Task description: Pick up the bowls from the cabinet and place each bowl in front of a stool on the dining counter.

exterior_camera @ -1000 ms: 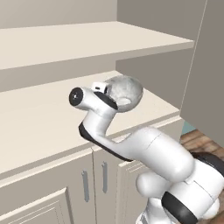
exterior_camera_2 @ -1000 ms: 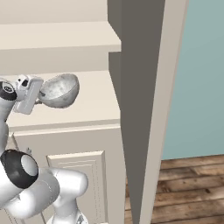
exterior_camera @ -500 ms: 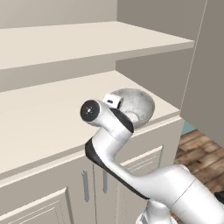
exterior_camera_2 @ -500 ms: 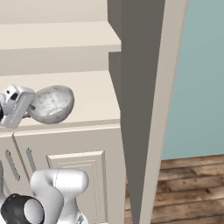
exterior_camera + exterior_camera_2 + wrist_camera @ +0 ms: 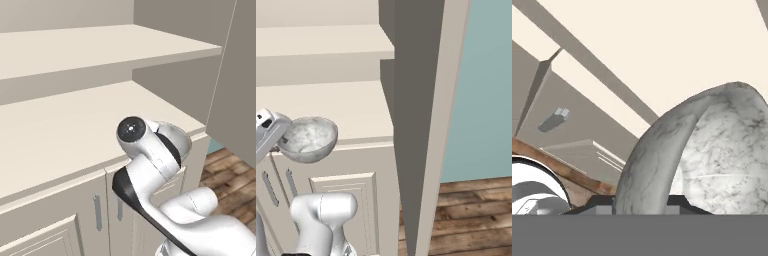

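A grey speckled stone-like bowl hangs tilted in front of the cabinet's front edge, level with the top of its lower doors. My gripper comes in from the left and is shut on the bowl's rim. In the hand view the bowl looms large and its wall runs down between the two fingertips of the gripper. From the left base view my wrist covers most of the bowl; its rim curves out to the right, over the corner of the cabinet. The dining counter is out of view.
An upper shelf overhangs the cabinet's open ledge. A dark grey tall panel stands right of the cabinet, then a teal wall and wooden floor. Slim handles mark the lower doors.
The arm has drawn the bowl off the ledge, outward and down past the cabinet's front edge, and its elbow has swung lower. The views themselves have not shifted.
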